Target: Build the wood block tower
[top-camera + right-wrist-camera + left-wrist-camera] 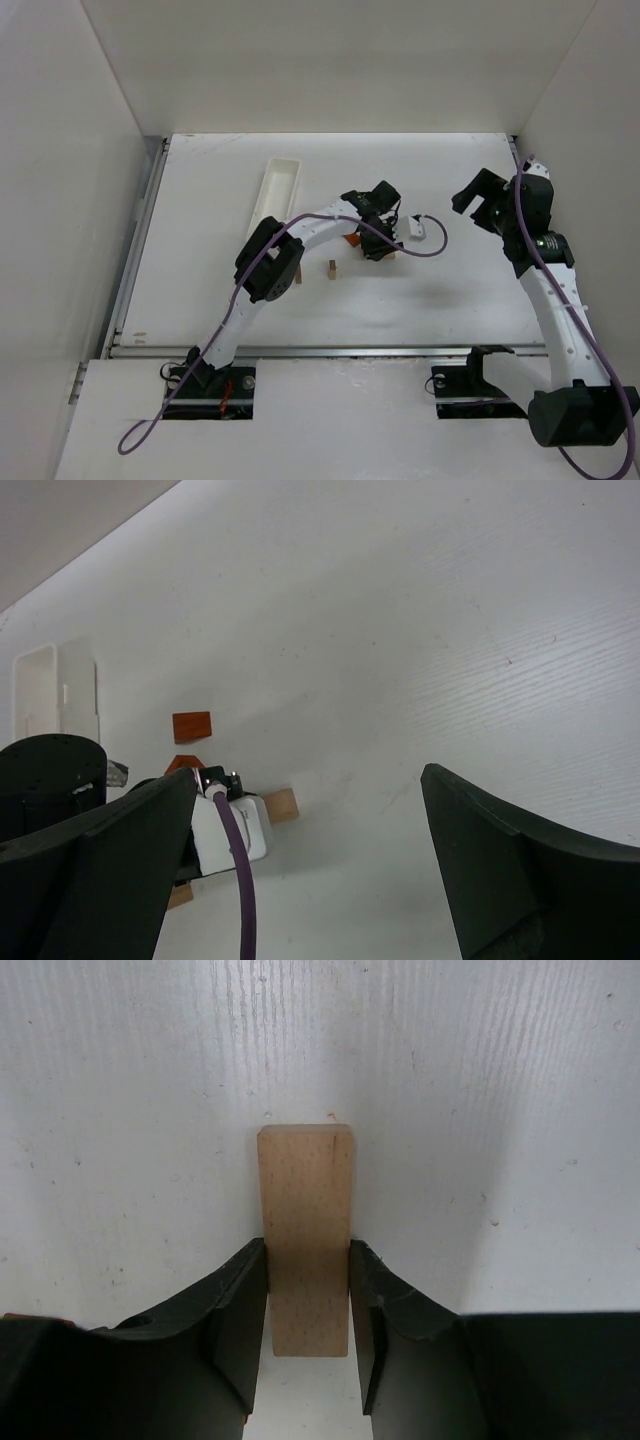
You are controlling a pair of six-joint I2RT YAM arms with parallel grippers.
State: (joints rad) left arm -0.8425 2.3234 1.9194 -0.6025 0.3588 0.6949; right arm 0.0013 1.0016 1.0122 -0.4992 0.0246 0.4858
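Note:
The wood block tower is out of view; only loose pieces show. A flat tan wooden block point(305, 1200) lies on the white table, and my left gripper point(308, 1290) is shut on its near half, both fingers touching its long sides. From above, the left gripper point(376, 246) points down at mid-table, with an orange-red piece point(352, 238) just left of it and a small tan block point(331, 268) standing upright further left. My right gripper point(478, 200) hangs open and holds nothing, well to the right. Its view shows two orange-red pieces point(192, 726) and a tan block end point(282, 805).
A long white tray point(278, 190) lies at the back left of the table. The left wrist's white camera box point(232, 828) and purple cable point(240, 880) sit over the blocks. White walls enclose the table on three sides.

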